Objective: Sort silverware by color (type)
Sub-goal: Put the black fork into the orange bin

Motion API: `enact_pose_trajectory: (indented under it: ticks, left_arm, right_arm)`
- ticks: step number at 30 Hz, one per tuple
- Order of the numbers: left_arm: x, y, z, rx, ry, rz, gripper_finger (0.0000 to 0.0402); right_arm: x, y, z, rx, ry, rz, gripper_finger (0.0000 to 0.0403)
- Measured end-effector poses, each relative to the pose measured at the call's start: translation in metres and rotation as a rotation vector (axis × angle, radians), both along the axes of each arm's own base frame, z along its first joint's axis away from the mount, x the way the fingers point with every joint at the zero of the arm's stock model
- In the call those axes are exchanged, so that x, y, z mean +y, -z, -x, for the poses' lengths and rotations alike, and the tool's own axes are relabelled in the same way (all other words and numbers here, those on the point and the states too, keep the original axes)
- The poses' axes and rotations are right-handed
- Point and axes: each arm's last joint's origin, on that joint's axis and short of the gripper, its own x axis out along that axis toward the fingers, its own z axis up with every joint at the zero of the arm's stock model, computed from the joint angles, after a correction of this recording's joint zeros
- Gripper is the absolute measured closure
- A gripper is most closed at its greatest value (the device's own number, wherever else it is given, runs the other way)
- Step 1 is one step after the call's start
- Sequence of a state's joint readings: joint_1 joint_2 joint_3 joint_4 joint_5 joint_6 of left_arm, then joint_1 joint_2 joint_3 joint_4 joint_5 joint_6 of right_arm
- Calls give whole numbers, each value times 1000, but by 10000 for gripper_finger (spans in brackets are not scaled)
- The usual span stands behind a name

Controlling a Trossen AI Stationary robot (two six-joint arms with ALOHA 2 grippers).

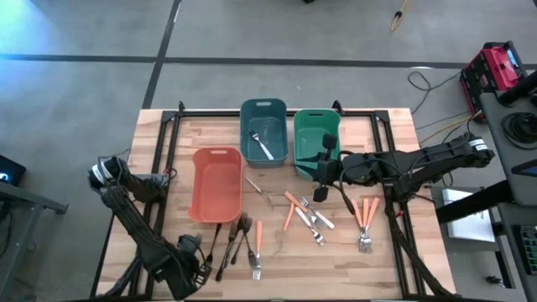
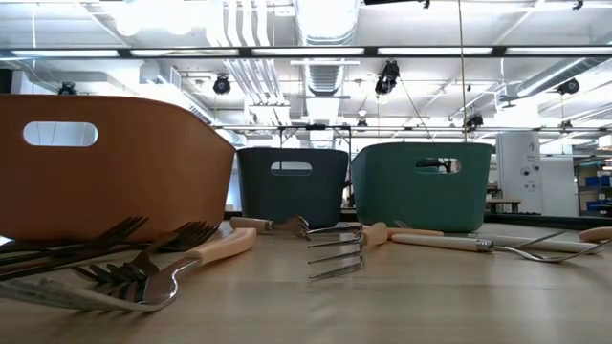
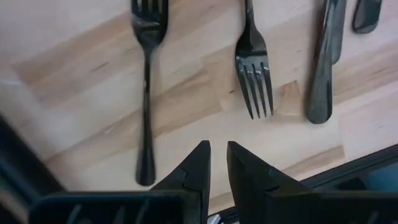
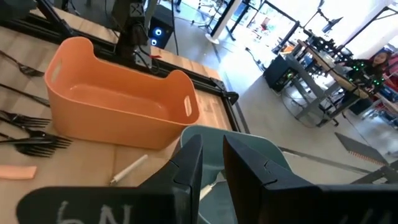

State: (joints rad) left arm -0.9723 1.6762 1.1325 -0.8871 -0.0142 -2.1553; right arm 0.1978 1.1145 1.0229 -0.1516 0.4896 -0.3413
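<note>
Your left gripper [image 3: 216,163] is hovering low over the table edge nearest the salmon bin [image 1: 217,183], its jaws sitting nearly together with only a thin slit between them and holding nothing, while two dark forks [image 3: 254,62] are lying on the wood just beyond the fingertips. Your right gripper [image 4: 210,158] is hanging above the green bin [image 1: 315,143], jaws likewise close together and empty. Three bins are standing in a cluster, one silver fork [image 1: 263,148] is lying in the blue bin [image 1: 263,130], and three orange-handled forks [image 1: 366,225] are lying together well right of the salmon bin.
</note>
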Motion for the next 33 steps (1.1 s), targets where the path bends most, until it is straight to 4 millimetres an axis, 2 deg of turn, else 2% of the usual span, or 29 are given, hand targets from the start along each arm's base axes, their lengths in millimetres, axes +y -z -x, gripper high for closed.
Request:
enact_pose_trajectory:
  ticks: [6,16,22,27,33]
  left_arm:
    - [9,11,6,3,-3,-4,365]
    - [2,16,5,8,-77,11,365]
    - [7,19,8,51,-96,-47,363]
    - [5,19,11,84,-74,-28,333]
    - [6,26,12,118,-56,-77,264]
  right_arm:
    - [0,0,0,4,-4,11,346]
    - [3,-6,-2,-50,-86,5,346]
    - [2,-5,-2,-35,-89,23,346]
    - [1,-5,-2,-31,-82,35,346]
    - [1,-5,-2,-38,-75,11,346]
